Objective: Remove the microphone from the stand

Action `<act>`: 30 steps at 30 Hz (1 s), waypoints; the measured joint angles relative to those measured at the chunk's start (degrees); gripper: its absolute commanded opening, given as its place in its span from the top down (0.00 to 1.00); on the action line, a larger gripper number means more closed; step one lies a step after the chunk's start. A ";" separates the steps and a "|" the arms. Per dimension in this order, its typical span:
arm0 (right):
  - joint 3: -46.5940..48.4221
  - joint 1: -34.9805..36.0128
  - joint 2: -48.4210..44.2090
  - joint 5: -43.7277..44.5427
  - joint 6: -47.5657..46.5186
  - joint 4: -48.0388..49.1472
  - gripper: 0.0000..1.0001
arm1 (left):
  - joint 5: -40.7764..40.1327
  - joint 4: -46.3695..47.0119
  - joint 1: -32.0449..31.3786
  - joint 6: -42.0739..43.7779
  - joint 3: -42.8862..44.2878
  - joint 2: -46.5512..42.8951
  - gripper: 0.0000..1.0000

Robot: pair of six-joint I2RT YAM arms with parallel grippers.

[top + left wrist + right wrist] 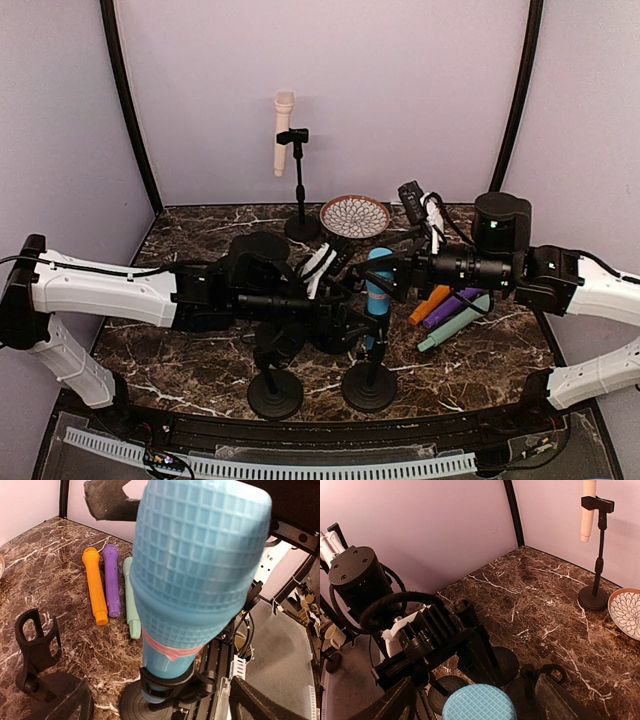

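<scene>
A blue microphone (378, 290) stands upright in the clip (172, 682) of a short black stand whose round base (369, 388) sits near the table's front. A pink band rings the mic above the clip. It fills the left wrist view (195, 570). My right gripper (476, 700) is open, with its fingers on either side of the mic's grille head (479, 704) and a small gap on each side. My left gripper (162, 700) is open low down, its fingers wide apart on either side of the stand's clip. Neither gripper holds anything.
An empty short stand (275, 392) is just left of the mic's stand, its clip showing in the left wrist view (37, 645). Orange (95, 585), purple (111, 577) and green (131, 600) microphones lie to the right. A cream microphone (284, 130) sits on a tall stand beside a patterned bowl (354, 215).
</scene>
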 measured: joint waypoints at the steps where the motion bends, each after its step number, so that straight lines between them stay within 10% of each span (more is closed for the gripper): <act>1: 0.00 0.00 0.04 -0.04 0.04 -0.02 0.20 | 0.20 0.66 0.00 -0.79 0.00 0.39 0.01; 14: -0.85 0.00 1.38 -1.09 0.42 -0.07 0.40 | 1.55 6.34 0.00 -3.65 0.02 6.29 0.01; 25: -1.22 0.00 1.97 -1.18 -0.22 -0.26 0.81 | 0.61 9.70 0.04 -3.34 0.87 8.92 0.01; 30: -1.22 -0.02 1.95 -1.38 -0.24 -0.26 0.95 | 0.59 11.85 0.11 -3.17 0.87 9.64 0.17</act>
